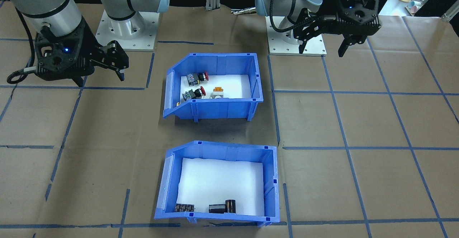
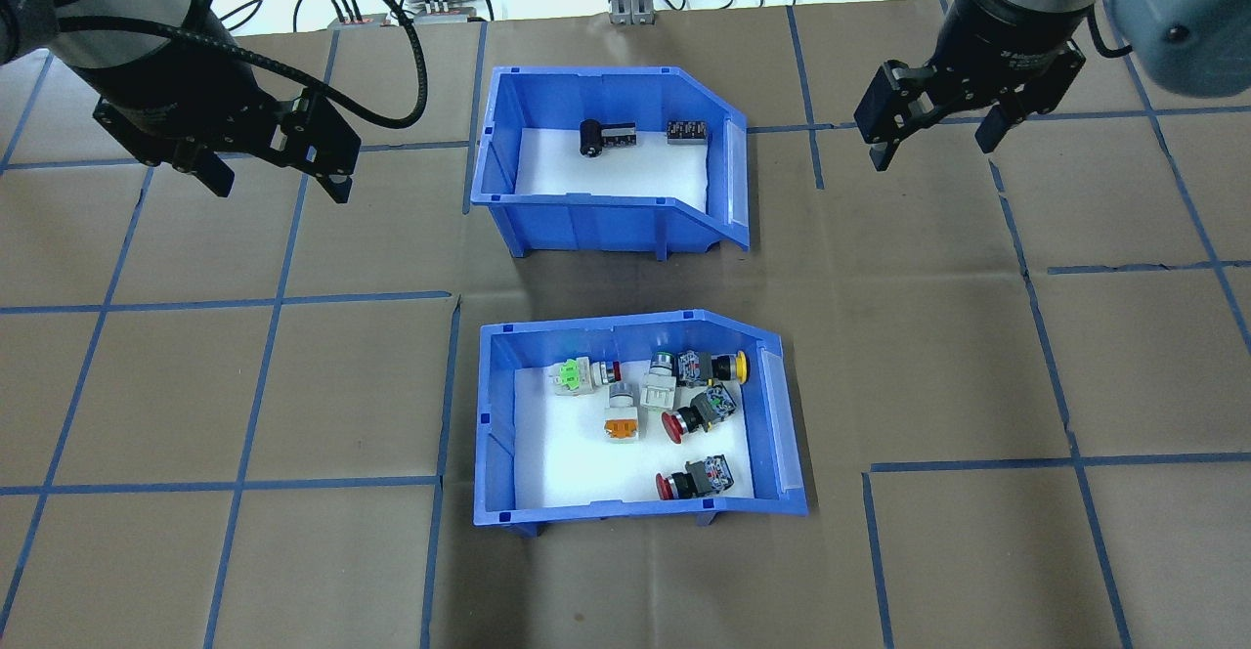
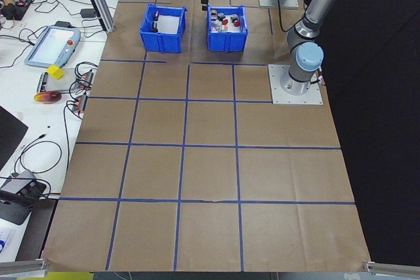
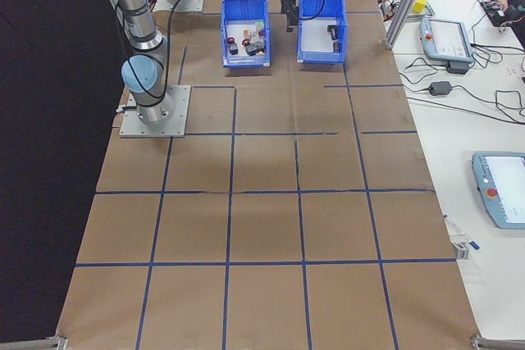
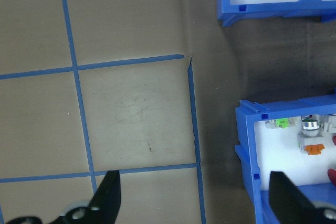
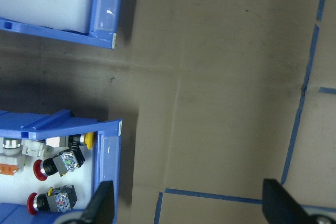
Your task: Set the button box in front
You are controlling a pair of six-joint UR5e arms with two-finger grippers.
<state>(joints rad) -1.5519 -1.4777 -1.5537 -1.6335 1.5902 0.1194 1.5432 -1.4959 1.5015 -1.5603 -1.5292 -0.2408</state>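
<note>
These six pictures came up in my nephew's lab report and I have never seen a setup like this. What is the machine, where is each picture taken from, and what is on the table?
The machine is a robot with two arms bolted to a table covered in brown paper with blue tape lines. Each arm ends in a two-finger gripper. Both the left gripper and the right gripper hang open above the table and hold nothing.

One picture looks down from behind the robot, one faces it from across the table, two look along the table from its ends, and two come from cameras on the wrists, where the dark fingers show at the bottom.

Two blue bins stand apart, one behind the other. The button box, nearer the robot, holds push-button switches with red, yellow, orange and green caps. The other bin holds a few black parts.
</note>
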